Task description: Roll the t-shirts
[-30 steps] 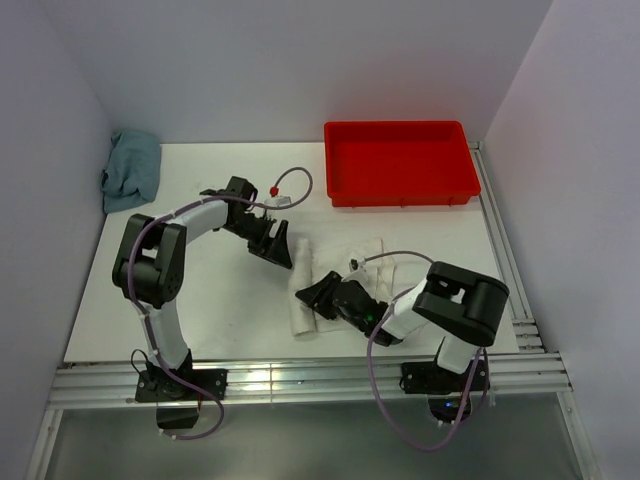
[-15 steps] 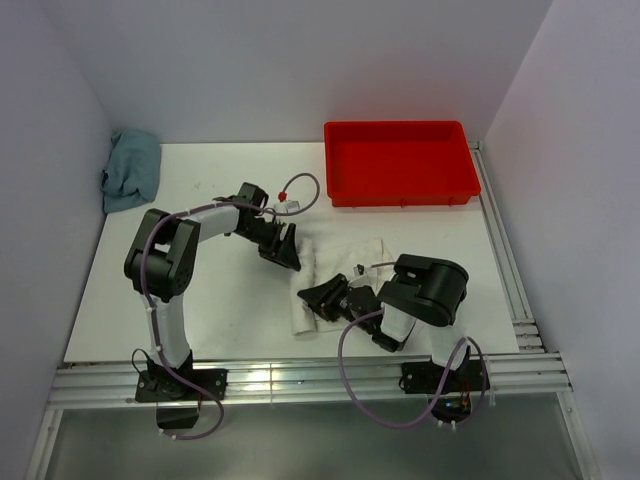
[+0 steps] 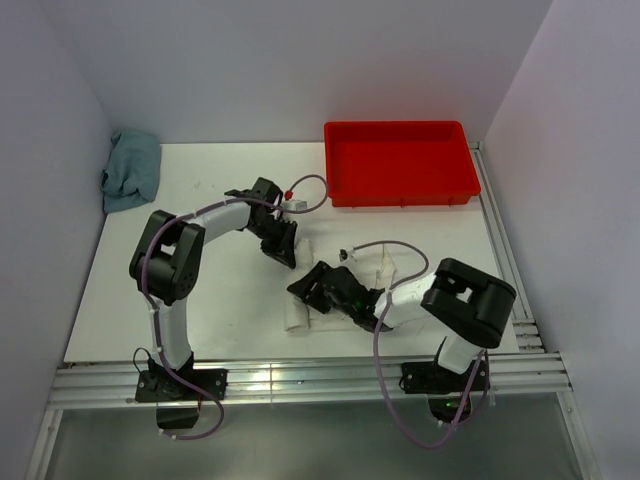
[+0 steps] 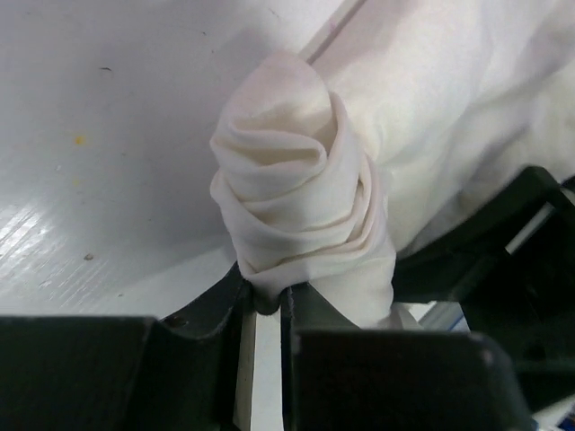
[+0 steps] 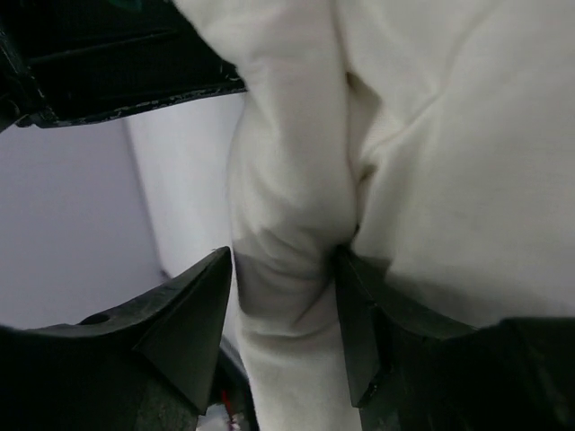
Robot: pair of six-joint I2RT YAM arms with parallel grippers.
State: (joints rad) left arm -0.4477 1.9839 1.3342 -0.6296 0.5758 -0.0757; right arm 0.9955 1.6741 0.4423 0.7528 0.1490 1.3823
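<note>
The arms having drawn closer, the left fingers (image 3: 285, 254) are pinching, nearly shut, the far end of the t-shirt (image 4: 296, 197) roll lying on the counter (image 3: 200, 200), while the right fingers (image 3: 306, 286) are opening around its middle

On the table (image 3: 215, 300) the t-shirt (image 3: 297, 318) lies centrally, the tray (image 3: 400, 160) behind-right, the cloth (image 3: 130, 170) at far left.
</note>
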